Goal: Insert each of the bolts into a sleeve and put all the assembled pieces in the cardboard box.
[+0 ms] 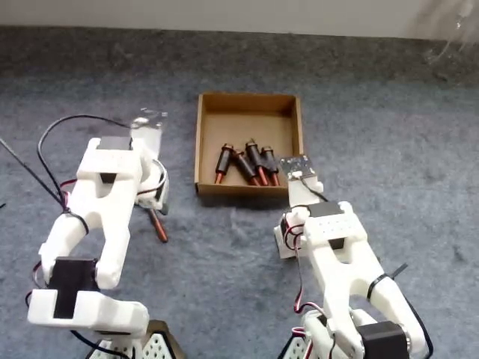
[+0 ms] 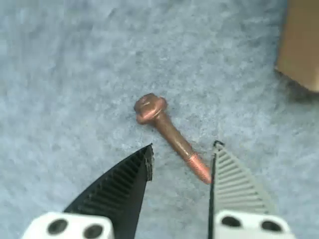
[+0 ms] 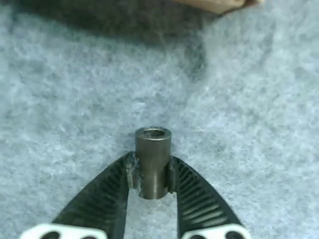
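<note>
- Copper-toned bolt [image 2: 171,136] lies flat on the grey carpet [image 2: 75,59] beneath my left pincer [image 2: 183,146], whose dark and pale fingers stand spread with nothing gripped.
- Its threaded tip rests just beside the pale finger's tip. Its flanged head lies beyond both fingertips, toward the dark finger's side, so the shank slants across the gap.
- My right pincer [image 3: 151,164] pinches a dark metal sleeve [image 3: 153,147] by its barrel, the open bore showing past the fingertips. I cannot tell whether the sleeve touches the carpet.
- Beyond both pincers sits the cardboard box [image 1: 199,142], with four assembled pieces [image 1: 247,164] lying inside it.
- I judge the step in hand to be picking up this one loose bolt so it can go into the waiting sleeve.
- To do it well, I should turn the left wrist so the fingers close squarely across the shank rather than along it.
- I should grip near the head, leaving the threaded end free to enter the bore.
- Closing should be gentle, since the round shank looks likely to roll.
- The right pincer's hold should stay steady and level for the mating.
</note>
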`<state>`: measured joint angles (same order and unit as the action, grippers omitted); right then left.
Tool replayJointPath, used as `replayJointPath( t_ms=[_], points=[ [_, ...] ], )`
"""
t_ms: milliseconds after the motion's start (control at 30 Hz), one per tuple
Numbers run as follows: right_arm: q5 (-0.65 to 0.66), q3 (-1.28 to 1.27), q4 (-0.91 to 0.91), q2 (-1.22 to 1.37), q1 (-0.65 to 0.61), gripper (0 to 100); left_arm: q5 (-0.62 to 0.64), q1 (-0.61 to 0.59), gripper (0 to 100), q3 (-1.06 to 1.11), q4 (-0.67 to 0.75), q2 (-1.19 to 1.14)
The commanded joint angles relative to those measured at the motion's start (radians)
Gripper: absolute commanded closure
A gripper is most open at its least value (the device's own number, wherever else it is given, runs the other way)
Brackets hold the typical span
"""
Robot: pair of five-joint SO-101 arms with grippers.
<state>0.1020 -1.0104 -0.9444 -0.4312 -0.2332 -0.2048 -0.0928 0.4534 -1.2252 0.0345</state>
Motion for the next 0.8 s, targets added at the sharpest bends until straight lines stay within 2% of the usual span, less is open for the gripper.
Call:
replayJointPath(
  t_ms=[0,67,167,300,500,633,767],
  points=[
    [-0.006,0.004,0.013,-0.031,0.015,99.5,-0.657,-0.038,89,-0.094,-0.015,0.016],
    [-0.006,0.004,0.013,-0.031,0.015,99.5,-0.902,-0.056,87,-0.097,-0.008,0.013],
    [-0.006,0.004,0.013,-0.031,0.015,99.5,-1.183,-0.068,82,-0.054,-0.008,0.013],
    [-0.005,0.004,0.013,-0.031,0.015,99.5,-1.399,-0.073,80,0.001,-0.008,0.013],
    [-0.005,0.004,0.013,-0.039,0.015,99.5,-1.553,-0.064,80,0.021,0.018,0.013],
    [-0.005,0.005,0.013,-0.041,0.015,99.5,-1.574,-0.059,80,0.062,0.130,0.013],
    [-0.005,0.007,0.013,-0.041,0.015,99.5,-1.577,-0.002,80,0.150,0.245,0.015]
  ],
)
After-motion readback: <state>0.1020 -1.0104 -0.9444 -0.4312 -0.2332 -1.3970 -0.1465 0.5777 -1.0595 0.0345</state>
